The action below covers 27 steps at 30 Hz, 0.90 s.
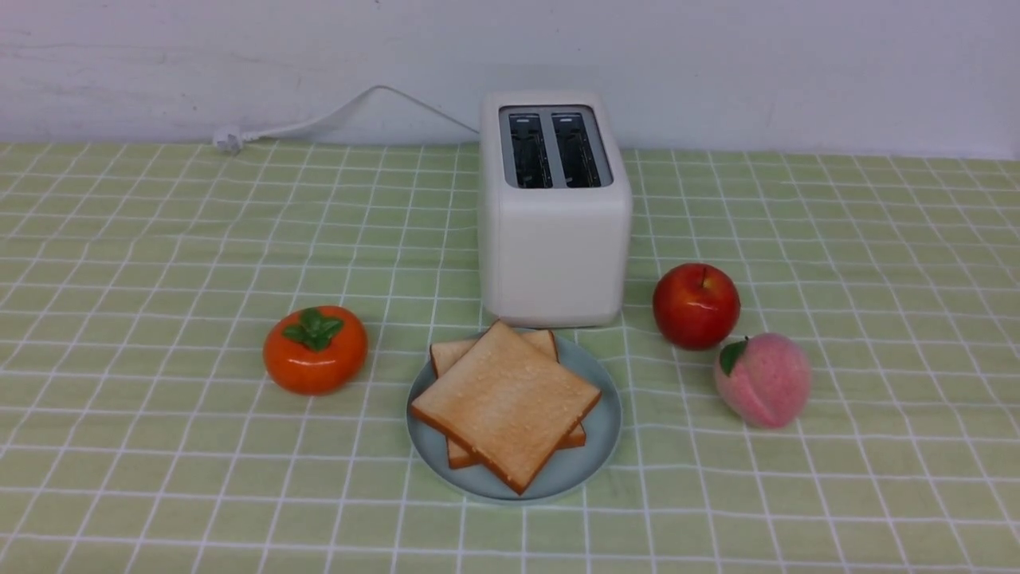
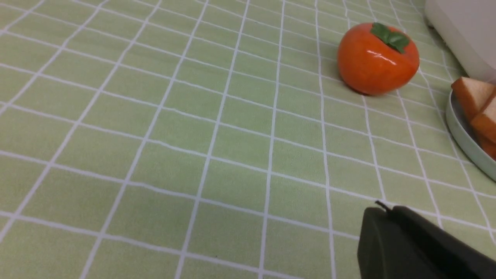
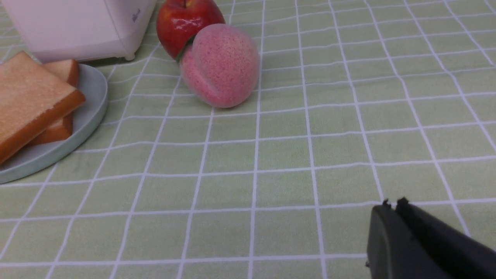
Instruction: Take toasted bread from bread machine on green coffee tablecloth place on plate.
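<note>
Two slices of toasted bread (image 1: 506, 402) lie stacked on the pale blue plate (image 1: 602, 446) in front of the white bread machine (image 1: 554, 239), whose two top slots are empty. All stand on the green coffee tablecloth (image 1: 159, 239). Neither arm shows in the front view. My left gripper (image 2: 387, 211) is shut and empty over the cloth, apart from the plate's rim (image 2: 463, 139) and the toast (image 2: 471, 97). My right gripper (image 3: 392, 205) is shut and empty over the cloth, well away from the plate (image 3: 91, 112) and the toast (image 3: 27, 97).
An orange persimmon (image 1: 315, 349) sits left of the plate, also in the left wrist view (image 2: 378, 58). A red apple (image 1: 696, 305) and a pink peach (image 1: 763, 380) sit right of it, both in the right wrist view: apple (image 3: 186, 19), peach (image 3: 221, 64). The toaster's white cord (image 1: 319, 123) trails back left.
</note>
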Tool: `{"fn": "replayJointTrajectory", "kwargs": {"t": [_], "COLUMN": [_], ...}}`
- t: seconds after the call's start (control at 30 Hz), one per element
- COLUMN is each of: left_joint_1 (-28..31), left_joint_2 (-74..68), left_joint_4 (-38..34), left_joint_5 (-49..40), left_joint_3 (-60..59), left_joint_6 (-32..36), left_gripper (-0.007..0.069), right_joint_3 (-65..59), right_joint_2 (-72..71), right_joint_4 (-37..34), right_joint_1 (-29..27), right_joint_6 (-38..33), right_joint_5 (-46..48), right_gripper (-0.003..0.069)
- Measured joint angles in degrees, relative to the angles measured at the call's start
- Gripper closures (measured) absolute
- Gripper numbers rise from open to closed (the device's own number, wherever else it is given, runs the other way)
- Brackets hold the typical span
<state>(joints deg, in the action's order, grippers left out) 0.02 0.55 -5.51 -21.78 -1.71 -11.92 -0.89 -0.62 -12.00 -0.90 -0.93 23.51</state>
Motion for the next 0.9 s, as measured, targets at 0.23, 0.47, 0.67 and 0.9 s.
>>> {"fn": "replayJointTrajectory", "kwargs": {"t": [0.23,0.47,0.67,0.9], "left_joint_1": [0.00,0.00,0.00,0.00], "left_joint_2": [0.00,0.00,0.00,0.00], "left_joint_4": [-0.03,-0.03,-0.03,-0.03], "left_joint_5": [0.00,0.00,0.00,0.00], "left_joint_3": [0.00,0.00,0.00,0.00], "left_joint_6": [0.00,0.00,0.00,0.00], "left_gripper": [0.0638,0.0638,0.0638,0.0637], "right_joint_3": [0.00,0.00,0.00,0.00], "right_joint_2": [0.00,0.00,0.00,0.00], "right_joint_4": [0.00,0.00,-0.06,-0.06], "right_joint_1": [0.00,0.00,0.00,0.00], "right_joint_6": [0.00,0.00,0.00,0.00], "right_joint_5": [0.00,0.00,0.00,0.00], "right_gripper": [0.0634,0.0623,0.0613,0.0604]}}
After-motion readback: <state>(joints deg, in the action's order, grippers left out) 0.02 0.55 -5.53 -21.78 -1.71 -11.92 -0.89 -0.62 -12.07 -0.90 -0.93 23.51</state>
